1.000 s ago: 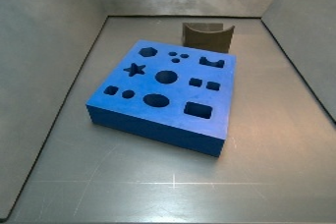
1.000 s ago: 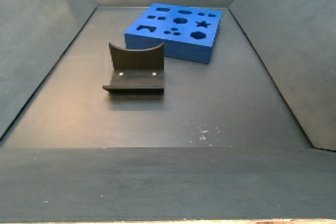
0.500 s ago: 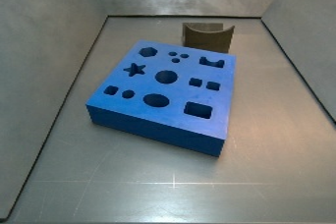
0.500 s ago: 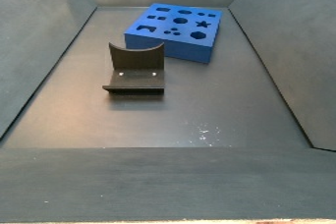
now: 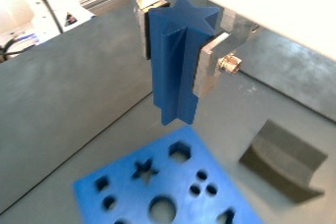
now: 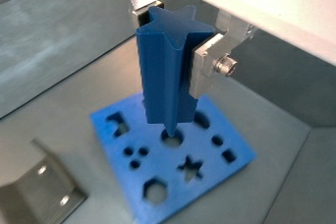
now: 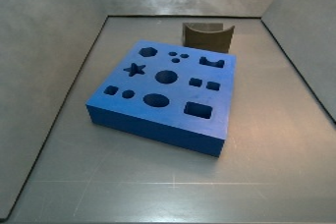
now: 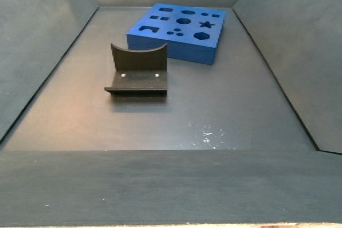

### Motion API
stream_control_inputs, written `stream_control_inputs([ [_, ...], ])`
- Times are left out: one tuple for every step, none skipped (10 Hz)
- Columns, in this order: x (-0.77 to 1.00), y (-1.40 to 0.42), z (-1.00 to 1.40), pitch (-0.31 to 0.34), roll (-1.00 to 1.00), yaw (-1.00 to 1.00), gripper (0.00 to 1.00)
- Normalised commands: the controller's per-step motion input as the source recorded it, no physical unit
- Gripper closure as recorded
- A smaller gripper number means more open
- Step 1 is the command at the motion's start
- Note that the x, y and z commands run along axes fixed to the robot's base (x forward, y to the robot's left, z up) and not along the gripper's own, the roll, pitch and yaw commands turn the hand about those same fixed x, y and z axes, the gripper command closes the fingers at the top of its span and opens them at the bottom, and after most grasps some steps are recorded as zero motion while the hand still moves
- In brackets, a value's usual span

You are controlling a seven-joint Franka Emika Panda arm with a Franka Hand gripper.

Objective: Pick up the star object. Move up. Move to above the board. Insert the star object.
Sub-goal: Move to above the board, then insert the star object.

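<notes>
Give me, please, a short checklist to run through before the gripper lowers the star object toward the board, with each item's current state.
1. Gripper shut on the star object: ok.
2. Star object hanging upright, high above the board: ok.
3. Star hole unobstructed: ok.
4. Peg lined up over the star hole: cannot tell; neither side view shows the gripper.
5. Fixture standing apart from the board: ok.

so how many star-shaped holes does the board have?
1. The star hole sits near one edge of the board. Both side views show the whole top, so none is hidden. The gripper, seen only in the wrist views, holds the star peg upright above the board.
</notes>
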Motion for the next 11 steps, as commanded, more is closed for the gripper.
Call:
stream_control_inputs([
  [0.22, -1.00, 0.11, 0.134, 0.00, 0.01, 1.00],
  [0.21, -0.86, 0.10, 0.131, 0.01, 0.01, 1.00],
  [0.18, -0.65, 0.08, 0.129, 0.02, 0.01, 1.00],
  [0.12, -0.33, 0.05, 0.119, 0.02, 0.01, 1.00],
  [0.09, -0.21, 0.04, 0.097, 0.03, 0.01, 1.00],
  [-0.06, 0.05, -0.06, 0.000, 0.04, 0.00, 1.00],
  [0.00, 0.35, -0.28, 0.226, 0.45, 0.57, 1.00],
  [0.00, 0.00, -0.39, 0.103, 0.45, 0.97, 1.00],
  [0.00, 0.00, -0.49, 0.029, 0.34, 1.00, 1.00],
  [0.00, 0.00, -0.55, 0.000, 0.15, 1.00, 1.00],
  [0.00, 0.00, -0.57, 0.000, 0.08, 1.00, 1.00],
])
